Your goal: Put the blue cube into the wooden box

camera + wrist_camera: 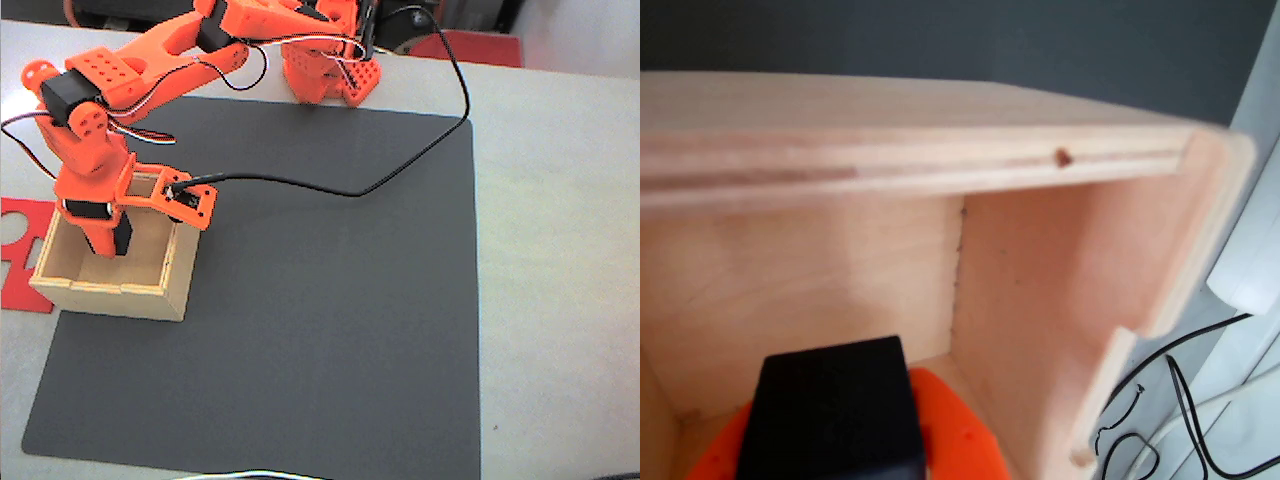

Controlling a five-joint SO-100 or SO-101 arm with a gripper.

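Observation:
The wooden box [70, 292] stands at the left edge of the dark mat in the fixed view. My orange gripper [108, 245] reaches down inside it, near its middle. The blue cube [122, 233] shows as a dark block between the fingers, below the box's rim. In the wrist view the cube [830, 415] sits close at the bottom edge, pressed against an orange finger [960, 440], with the wooden box's inner walls and far corner [960, 260] right behind it. The gripper is shut on the cube. The box floor under the cube is hidden.
A flat red cut-out piece [20, 255] lies left of the box. The dark mat [330, 330] spreads over the light table. A black cable [400, 170] loops across the mat's upper part to the wrist camera. The arm's base [330, 70] stands at the mat's far edge.

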